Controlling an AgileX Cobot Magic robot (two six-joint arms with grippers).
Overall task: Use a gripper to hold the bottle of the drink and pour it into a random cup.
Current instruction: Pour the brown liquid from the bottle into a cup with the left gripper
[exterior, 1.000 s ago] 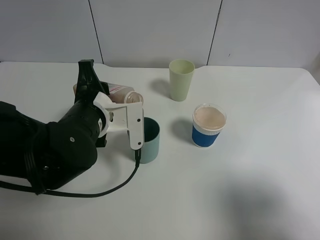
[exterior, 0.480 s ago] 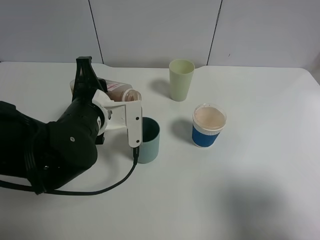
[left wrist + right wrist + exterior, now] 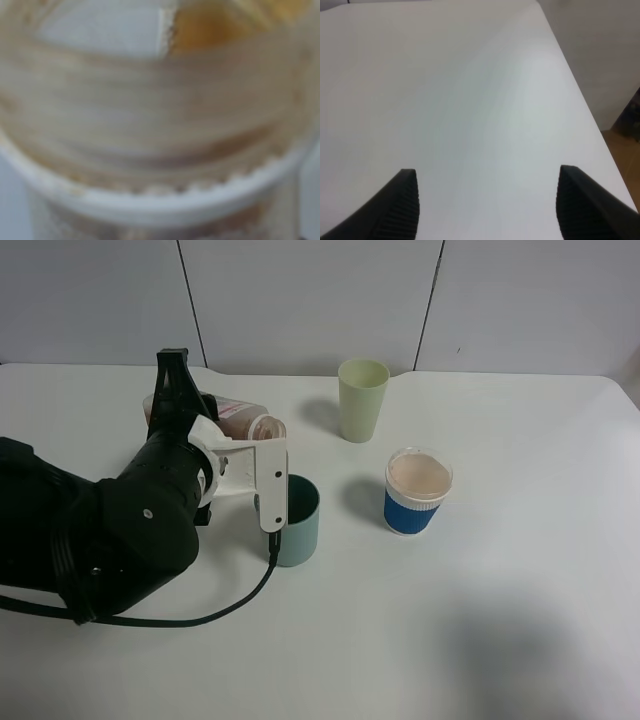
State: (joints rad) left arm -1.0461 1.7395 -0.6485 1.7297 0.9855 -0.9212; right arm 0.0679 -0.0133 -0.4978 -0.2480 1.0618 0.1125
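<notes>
In the exterior high view my left gripper (image 3: 190, 415) is shut on the clear bottle (image 3: 238, 420) with the pink-red label. The bottle lies tilted almost on its side, its mouth pointing right, above and just left of the teal cup (image 3: 297, 520). The cup stands upright on the table, partly behind the white bracket of my arm. The left wrist view is filled by the blurred ribbed neck of the bottle (image 3: 160, 125), with brown drink (image 3: 210, 25) showing near one edge. My right gripper (image 3: 487, 200) is open over bare table and does not show in the exterior high view.
A taller pale green cup (image 3: 362, 398) stands at the back. A blue-and-white paper cup (image 3: 416, 490) stands right of the teal cup. A black cable runs from my left arm across the white table (image 3: 480, 620). The right wrist view shows the table's edge (image 3: 580, 105).
The left gripper with the bottle rose slightly. The cups have not moved.
</notes>
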